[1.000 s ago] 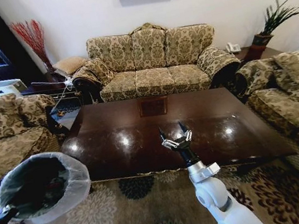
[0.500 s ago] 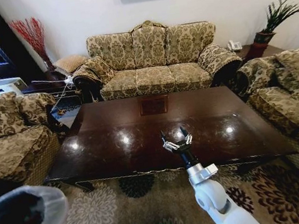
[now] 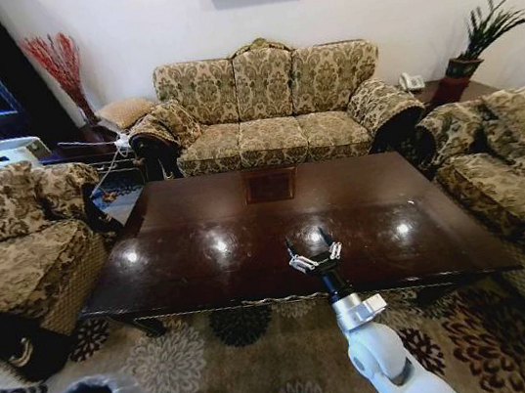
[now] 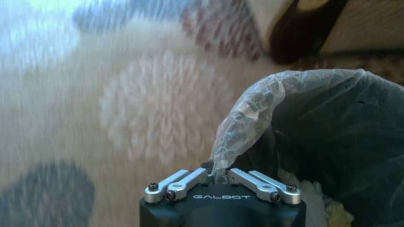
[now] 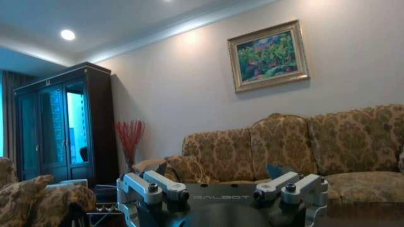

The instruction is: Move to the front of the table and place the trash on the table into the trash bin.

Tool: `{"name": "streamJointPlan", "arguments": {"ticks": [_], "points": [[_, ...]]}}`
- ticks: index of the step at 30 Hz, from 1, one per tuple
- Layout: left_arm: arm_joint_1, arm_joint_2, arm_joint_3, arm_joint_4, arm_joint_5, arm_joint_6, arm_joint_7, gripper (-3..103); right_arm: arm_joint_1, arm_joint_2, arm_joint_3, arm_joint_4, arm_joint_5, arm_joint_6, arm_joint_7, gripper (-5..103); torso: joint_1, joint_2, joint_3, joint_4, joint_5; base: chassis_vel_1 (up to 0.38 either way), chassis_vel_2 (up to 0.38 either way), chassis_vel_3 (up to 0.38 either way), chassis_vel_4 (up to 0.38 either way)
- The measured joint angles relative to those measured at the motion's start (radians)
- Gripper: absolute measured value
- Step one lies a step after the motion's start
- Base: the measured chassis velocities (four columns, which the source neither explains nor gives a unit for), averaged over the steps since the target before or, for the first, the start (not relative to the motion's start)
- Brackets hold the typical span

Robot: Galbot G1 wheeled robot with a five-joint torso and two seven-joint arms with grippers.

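Sofas ring the table, its glossy top bare. Your left gripper pinches the trash bin liner rim, low left above the carpet; thin plastic, likely slippery and tearable. Your right gripper hovers spread over the table's near edge.

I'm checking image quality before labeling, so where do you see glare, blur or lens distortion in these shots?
Head view: bright ceiling-light reflections spot the glossy table, and the wide lens bows the room's edges. Left wrist view: the carpet is smeared by motion blur, while the left gripper and the trash bin liner it pinches look sharper. Right wrist view: a ceiling light glows, and the painting looks soft.
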Motion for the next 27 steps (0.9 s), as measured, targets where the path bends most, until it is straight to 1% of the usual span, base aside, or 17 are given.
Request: {"name": "streamJointPlan", "arguments": {"ticks": [1,2,3,4,6,7,9,12,15,18,21,22,24,27], "points": [[-0.014,0.002,0.002,0.022,-0.010,0.004,0.000,0,-0.005,-0.002,0.006,0.004,0.003,0.001,-0.004,100,0.000,0.000,0.000,-0.0001,0.0003,0.000,0.000,0.000,0.000],[-0.047,0.004,0.006,0.078,-0.027,0.010,0.007,0,-0.021,-0.008,0.021,0.013,0.006,0.006,-0.022,100,0.000,0.000,0.000,-0.0003,0.0005,0.000,0.000,0.000,0.000],[-0.047,0.004,0.006,0.078,-0.027,0.010,0.007,0,-0.021,-0.008,0.021,0.013,0.006,0.006,-0.022,100,0.000,0.000,0.000,-0.0003,0.0005,0.000,0.000,0.000,0.000],[-0.065,0.005,0.009,0.112,-0.037,0.012,0.014,0,-0.030,-0.011,0.030,0.015,0.003,0.010,-0.032,100,0.000,0.000,0.000,-0.0003,0.0008,0.000,0.000,0.000,0.000],[-0.098,0.007,0.013,0.178,-0.053,0.013,0.026,0,-0.047,-0.015,0.042,0.018,-0.006,0.015,-0.038,100,0.000,0.000,0.000,0.0000,0.0002,0.000,0.000,0.000,0.000],[-0.098,0.007,0.013,0.178,-0.053,0.013,0.026,0,-0.047,-0.015,0.042,0.018,-0.006,0.015,-0.038,100,0.000,0.000,0.000,0.0000,0.0002,0.000,0.000,0.000,0.000],[-0.124,0.013,0.018,0.235,-0.059,0.014,0.038,0,-0.061,-0.016,0.050,0.022,-0.009,0.017,-0.039,100,0.000,0.000,0.000,-0.0001,0.0001,0.000,0.000,0.000,0.000],[-0.149,0.017,0.023,0.288,-0.063,0.028,0.050,0,-0.083,-0.018,0.065,0.030,-0.014,0.021,-0.039,100,0.000,0.000,0.000,-0.0001,0.0007,0.000,0.000,0.000,0.000],[-0.153,0.013,0.024,0.299,-0.065,0.036,0.058,0,-0.092,-0.020,0.073,0.032,-0.016,0.022,-0.040,100,0.000,0.000,0.000,-0.0001,0.0009,0.000,0.000,0.000,0.000],[-0.157,0.000,0.024,0.318,-0.068,0.048,0.075,0,-0.102,-0.022,0.083,0.033,-0.019,0.026,-0.040,100,0.000,0.000,0.000,-0.0001,0.0001,0.000,0.000,0.000,0.000],[-0.163,-0.016,0.021,0.336,-0.092,0.074,0.105,0,-0.114,-0.021,0.094,0.031,-0.023,0.033,-0.040,100,0.000,0.000,0.000,0.0000,0.0001,0.000,0.000,0.000,0.000],[-0.163,-0.016,0.021,0.336,-0.092,0.074,0.105,0,-0.114,-0.021,0.094,0.031,-0.023,0.033,-0.040,100,0.000,0.000,0.000,0.0000,0.0001,0.000,0.000,0.000,0.000],[-0.168,-0.022,0.018,0.352,-0.102,0.089,0.125,0,-0.122,-0.021,0.095,0.030,-0.027,0.036,-0.040,100,0.000,0.000,0.000,-0.0001,0.0011,0.000,0.000,0.000,0.000],[-0.171,-0.027,0.018,0.365,-0.088,0.089,0.143,0,-0.125,-0.023,0.097,0.028,-0.029,0.038,-0.039,100,0.000,0.000,0.000,0.0000,0.0004,0.000,0.000,0.000,0.000]]}}
